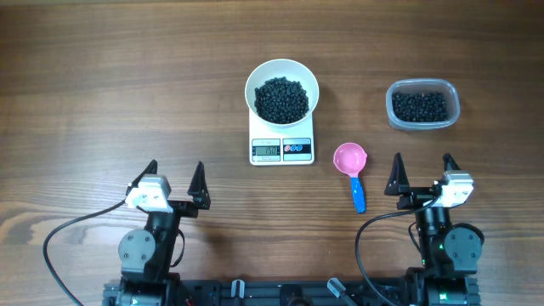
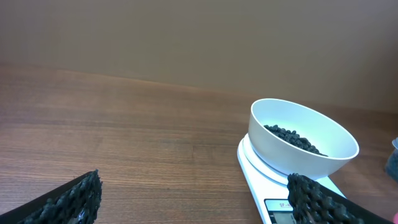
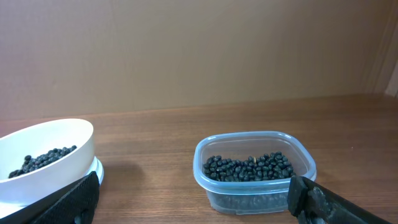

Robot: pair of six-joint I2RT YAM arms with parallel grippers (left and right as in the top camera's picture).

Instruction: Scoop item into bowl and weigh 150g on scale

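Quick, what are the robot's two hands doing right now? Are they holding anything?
Left gripper: open, holding nothing.
Right gripper: open, holding nothing.

Overhead straight down on the table (image 1: 102, 85); wrist views low, forward-facing, close; white bowl (image 2: 280, 152) common to all three.

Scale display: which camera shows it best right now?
Overhead. The display faces up, unobstructed, in front of the bowl, though the digits are too small to read. Left wrist catches only a sliver at the bottom edge. Right wrist shows just a corner of the scale under the bowl, no display.
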